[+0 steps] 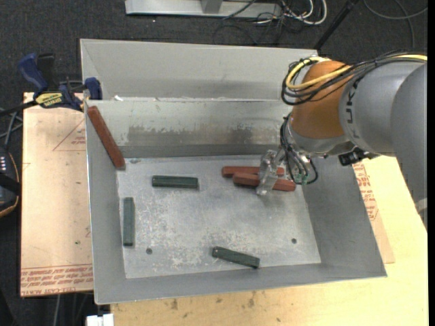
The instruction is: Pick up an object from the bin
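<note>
grey bin (204, 124) is holding loose bars — gripper (266, 180) is sitting over two red-brown bars (239, 175) lying together at back right, can't tell if it's spread or pinching; mid-left green bar (175, 182), far-left green bar (128, 221) and front green bar (235, 257) are lying well apart — leaning red-brown bar (105, 138) is resting on the left wall

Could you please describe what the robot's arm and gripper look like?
The arm is a thick, rounded silver-grey tube with dark lettering, ending in a bulbous orange wrist cover. Yellow and black cables loop over it. The gripper is small, silvery metal.
</note>
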You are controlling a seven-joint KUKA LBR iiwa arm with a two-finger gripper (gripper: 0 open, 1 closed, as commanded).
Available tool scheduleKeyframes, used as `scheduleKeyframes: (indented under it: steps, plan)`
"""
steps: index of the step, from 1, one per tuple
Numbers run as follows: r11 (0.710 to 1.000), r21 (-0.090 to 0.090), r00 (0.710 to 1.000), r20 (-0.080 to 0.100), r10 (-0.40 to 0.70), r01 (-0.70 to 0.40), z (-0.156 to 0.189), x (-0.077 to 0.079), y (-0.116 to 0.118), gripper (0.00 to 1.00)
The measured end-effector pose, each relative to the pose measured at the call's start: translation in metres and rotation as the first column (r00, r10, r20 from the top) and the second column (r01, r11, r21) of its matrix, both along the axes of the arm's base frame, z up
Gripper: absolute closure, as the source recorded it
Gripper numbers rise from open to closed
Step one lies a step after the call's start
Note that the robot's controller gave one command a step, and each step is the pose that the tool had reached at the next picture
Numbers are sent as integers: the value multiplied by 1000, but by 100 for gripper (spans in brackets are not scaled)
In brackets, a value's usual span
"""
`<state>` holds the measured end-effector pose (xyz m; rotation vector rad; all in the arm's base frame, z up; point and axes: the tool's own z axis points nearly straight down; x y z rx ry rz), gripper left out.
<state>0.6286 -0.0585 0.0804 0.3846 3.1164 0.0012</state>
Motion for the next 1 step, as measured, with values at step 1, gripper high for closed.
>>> scheduleKeyframes:
  steps: [1]
  plan:
    - [1000,0,1000,2,-24,24,130,16,11,100]
